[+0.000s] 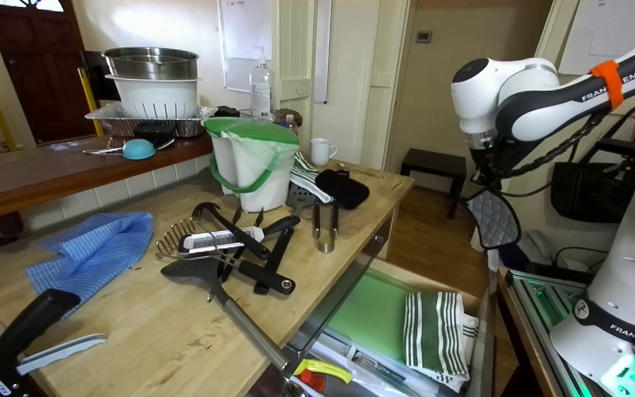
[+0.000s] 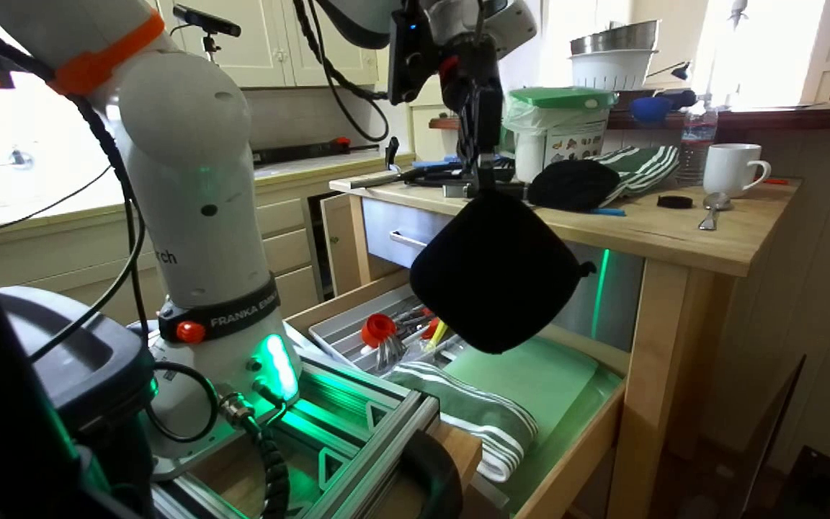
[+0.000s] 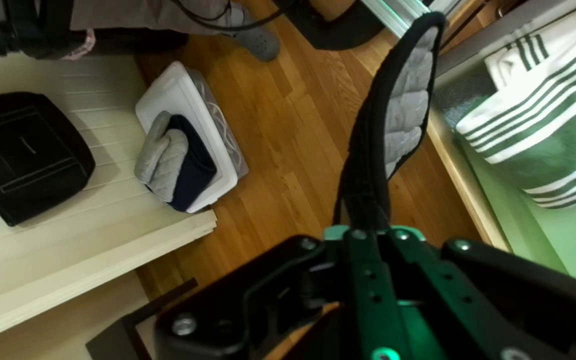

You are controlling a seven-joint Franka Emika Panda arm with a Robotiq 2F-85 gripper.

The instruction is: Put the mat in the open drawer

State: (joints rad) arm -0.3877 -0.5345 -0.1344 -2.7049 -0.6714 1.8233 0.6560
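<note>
Striped green-and-white towel [image 2: 469, 411] lies in the open pale-wood drawer [image 2: 588, 445]; my black gripper [image 3: 374, 234] pinches the square black-and-grey mat [image 2: 498, 277] hanging beneath it

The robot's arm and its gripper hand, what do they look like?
The arm is white and rounded, with black parts and an orange band around it. "FRANKA" is written on a black collar near its base. A black, twisty-looking cable hangs along it. Its gripper is mostly black, with round screws and long, greenish-looking fingers.
</note>
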